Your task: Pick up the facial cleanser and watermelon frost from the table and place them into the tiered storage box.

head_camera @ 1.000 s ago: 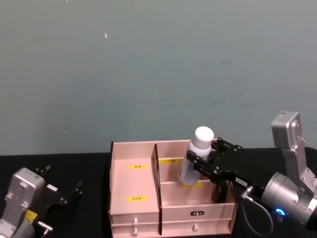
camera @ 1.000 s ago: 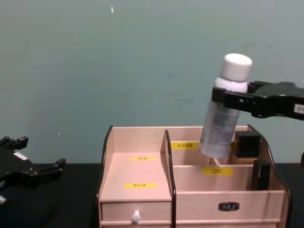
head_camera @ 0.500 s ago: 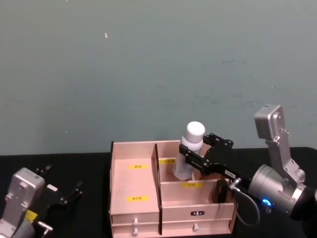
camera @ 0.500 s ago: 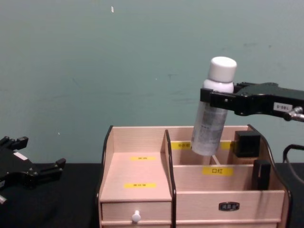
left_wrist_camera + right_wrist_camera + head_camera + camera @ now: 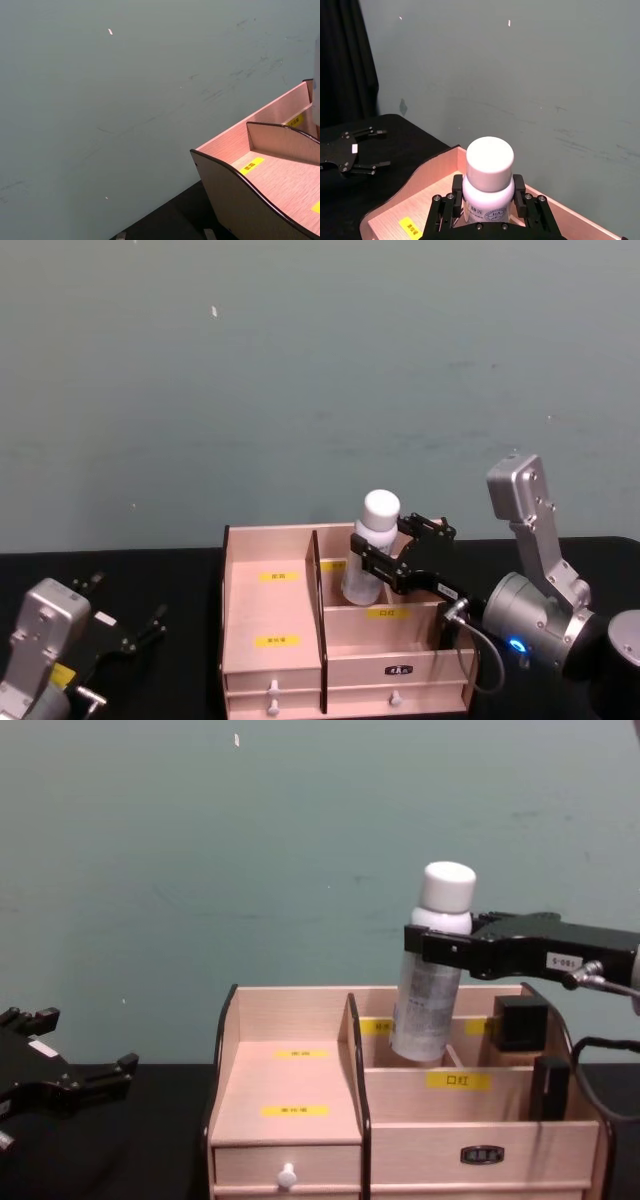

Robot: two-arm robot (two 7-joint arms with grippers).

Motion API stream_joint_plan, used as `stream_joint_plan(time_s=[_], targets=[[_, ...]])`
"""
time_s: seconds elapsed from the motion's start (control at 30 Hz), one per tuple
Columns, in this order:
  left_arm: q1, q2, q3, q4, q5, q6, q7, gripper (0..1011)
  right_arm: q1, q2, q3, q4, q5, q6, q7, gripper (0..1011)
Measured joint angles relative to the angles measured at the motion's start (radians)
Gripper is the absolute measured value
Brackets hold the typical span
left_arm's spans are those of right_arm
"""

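A pale bottle with a white cap (image 5: 428, 990) (image 5: 366, 565) (image 5: 489, 162) hangs tilted, its lower end dipping into the rear compartment of the tiered storage box (image 5: 290, 1010) (image 5: 270, 532) (image 5: 420, 190) (image 5: 235, 150), just right of the dark centre divider. Its label is too small to tell whether it is the facial cleanser or the watermelon frost. My right gripper (image 5: 440, 945) (image 5: 385, 558) (image 5: 488, 196) is shut on the bottle's neck, reaching in from the right. My left gripper (image 5: 128, 602) (image 5: 85, 1042) (image 5: 379, 148) rests open on the black table at the left.
The wooden box has yellow labels, a white-knobbed drawer (image 5: 287, 1177) and two dark pieces (image 5: 520, 1020) in its right-hand compartments. A plain teal wall stands close behind. Black tabletop (image 5: 120, 1150) lies to the left of the box.
My right gripper has carried the bottle left and downward, from above the box's right side into the rear compartment by the divider. The left arm has not moved.
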Motion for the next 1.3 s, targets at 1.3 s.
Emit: stream_joint_plan(time_s=[1.3], targets=[[0.0, 0.0, 0.0, 0.0, 0.0, 0.0, 0.0, 1001, 0.038, -0.054, -0.003, 0.097, -0.04, 0.026, -0.006, 601]])
